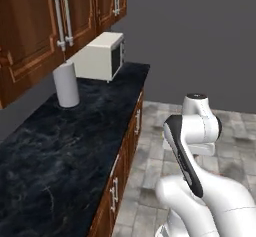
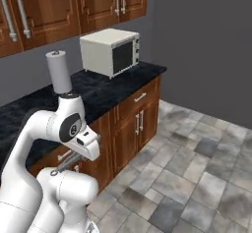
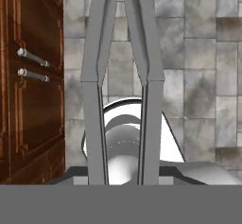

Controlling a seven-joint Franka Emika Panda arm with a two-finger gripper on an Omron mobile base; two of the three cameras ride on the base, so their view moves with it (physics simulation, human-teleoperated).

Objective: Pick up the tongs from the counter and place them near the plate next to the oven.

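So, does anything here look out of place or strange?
Nothing looks spilled or damaged. One thing stands out: the tongs are off the counter, held in the hand above the tiled floor, beside a wooden cabinet. The microwave and paper roll stand upright.

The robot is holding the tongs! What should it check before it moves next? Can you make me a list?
1. Grip: the gripper is shut on the tongs: ok.
2. Tongs off the counter: ok, they hang over floor tiles.
3. Gap to the cabinet door: ok, apart.
4. Microwave and paper towel roll out of the way: ok, both stand back on the counter.
5. Path to the plate by the oven: cannot tell.
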